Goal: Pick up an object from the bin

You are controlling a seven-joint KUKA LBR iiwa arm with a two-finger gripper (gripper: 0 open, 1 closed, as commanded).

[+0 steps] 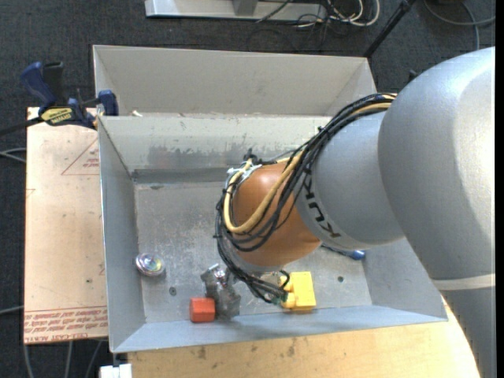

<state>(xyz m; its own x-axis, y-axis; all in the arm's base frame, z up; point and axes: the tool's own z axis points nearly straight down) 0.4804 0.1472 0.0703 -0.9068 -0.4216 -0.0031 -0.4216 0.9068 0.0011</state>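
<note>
where the arm (354,187) hangs over: bin (118,211) floor hidden
gripper (223,290): beside red block (202,309), gap cannot be told
yellow piece (302,292): partly behind cables (260,282)

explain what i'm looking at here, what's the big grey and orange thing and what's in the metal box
The big grey shape is a robot arm reaching in from the right. The orange cover wrapped in cables sits on its wrist, and below it is the gripper, the metal part that picks things up.

The single camera looks down from above, a little to one side, into a grey metal bin.

A few small things lie in the bin. An orange-red block lies by the front wall, right beside the gripper. A yellow piece lies further right, a shiny round metal piece lies to the left, and a blue thing peeks out from under the arm.

I cannot tell whether the gripper holds anything.
</note>
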